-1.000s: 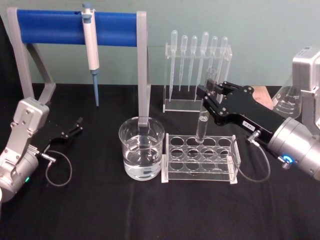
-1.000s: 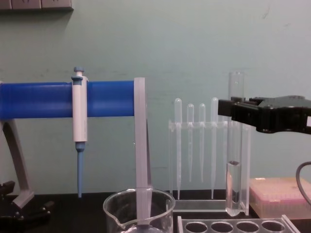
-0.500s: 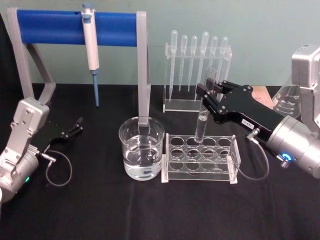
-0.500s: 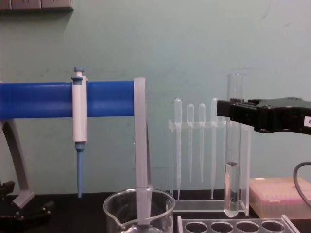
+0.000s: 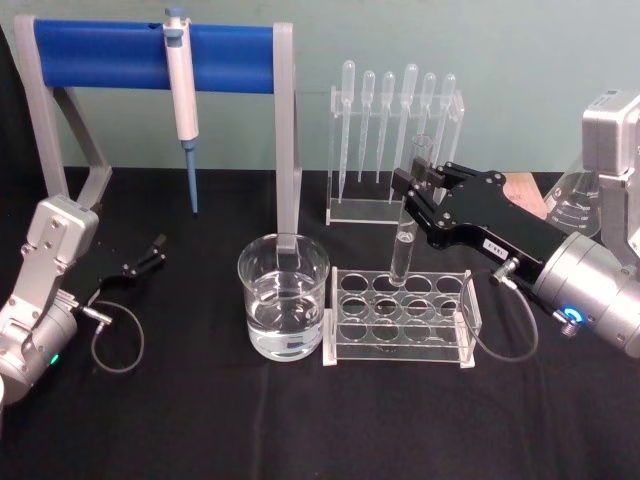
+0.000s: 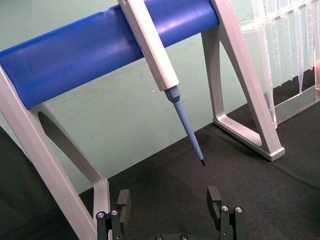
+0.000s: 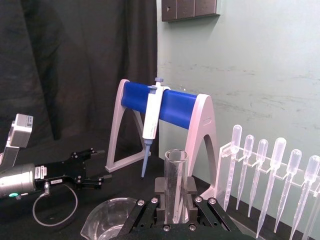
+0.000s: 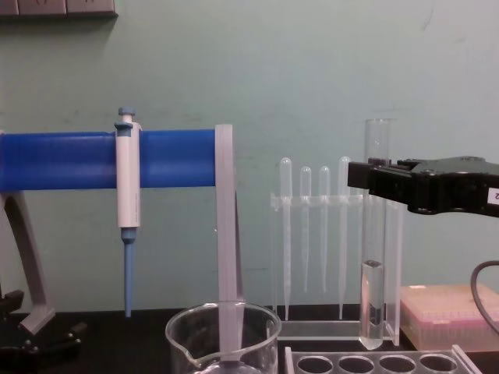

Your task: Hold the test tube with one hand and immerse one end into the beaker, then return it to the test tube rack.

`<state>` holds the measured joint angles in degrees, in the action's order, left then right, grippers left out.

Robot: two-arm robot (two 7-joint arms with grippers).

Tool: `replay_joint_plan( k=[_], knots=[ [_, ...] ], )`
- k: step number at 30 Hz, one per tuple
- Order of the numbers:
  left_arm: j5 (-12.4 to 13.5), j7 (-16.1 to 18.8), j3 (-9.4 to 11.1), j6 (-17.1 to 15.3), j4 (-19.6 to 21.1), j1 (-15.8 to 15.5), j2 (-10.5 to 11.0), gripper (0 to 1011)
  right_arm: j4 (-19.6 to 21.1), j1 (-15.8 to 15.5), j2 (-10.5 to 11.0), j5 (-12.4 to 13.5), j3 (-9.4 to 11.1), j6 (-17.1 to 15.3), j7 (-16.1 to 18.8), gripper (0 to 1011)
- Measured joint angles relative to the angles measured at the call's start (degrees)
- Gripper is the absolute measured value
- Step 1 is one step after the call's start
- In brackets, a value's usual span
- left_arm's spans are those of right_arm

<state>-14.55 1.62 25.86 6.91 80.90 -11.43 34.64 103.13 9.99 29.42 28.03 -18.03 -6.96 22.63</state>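
Nearest, toward 6 o'clock on the black table (image 5: 200, 420), the wide clear glass beaker (image 5: 283, 300) stands part-filled with clear liquid. The clear acrylic test tube rack (image 5: 398, 320) sits just beside it at its 3 o'clock.

Just over a hole in the rack's back row, the long clear glass test tube (image 5: 404, 245) hangs upright. Its rounded bottom is close above the rack in the chest view, and a short column of clear liquid fills its lower part. The black flat-jawed right gripper (image 5: 417, 188), on a silver wrist with a blue ring light, reaches in from 3 o'clock. It is clamped on the tube's upper part, with the open rim standing above the jaws.

At 9 o'clock of the beaker, well apart from it, the black left gripper (image 5: 152, 252) lies low over the table with its fingers spread and nothing between them.

Farther back, at 12 o'clock of the rack, thin plastic pipettes (image 5: 390, 120) hang in a clear stand. At 11 o'clock of the beaker, a white-and-blue micropipette (image 5: 180, 90) hangs on a blue bar stand (image 5: 100, 55).
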Motion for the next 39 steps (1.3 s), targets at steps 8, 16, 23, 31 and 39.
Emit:
replay_joint_plan(
  k=[8, 16, 23, 31, 39],
  knots=[
    [0.0, 0.0, 0.0, 0.0, 0.0, 0.0, 0.0, 1000, 0.03, -0.02, 0.0, -0.06, 0.0, 0.03, 0.0, 234],
    [0.0, 0.0, 0.0, 0.0, 0.0, 0.0, 0.0, 1000, 0.03, -0.02, 0.0, -0.11, 0.0, 0.05, 0.0, 234],
    [0.0, 0.0, 0.0, 0.0, 0.0, 0.0, 0.0, 1000, 0.03, -0.02, 0.0, -0.13, 0.0, 0.05, 0.0, 234],
    [0.0, 0.0, 0.0, 0.0, 0.0, 0.0, 0.0, 1000, 0.03, -0.02, 0.0, -0.13, 0.0, 0.05, 0.0, 234],
    [0.0, 0.0, 0.0, 0.0, 0.0, 0.0, 0.0, 1000, 0.03, -0.02, 0.0, -0.13, 0.0, 0.05, 0.0, 234]
  ],
)
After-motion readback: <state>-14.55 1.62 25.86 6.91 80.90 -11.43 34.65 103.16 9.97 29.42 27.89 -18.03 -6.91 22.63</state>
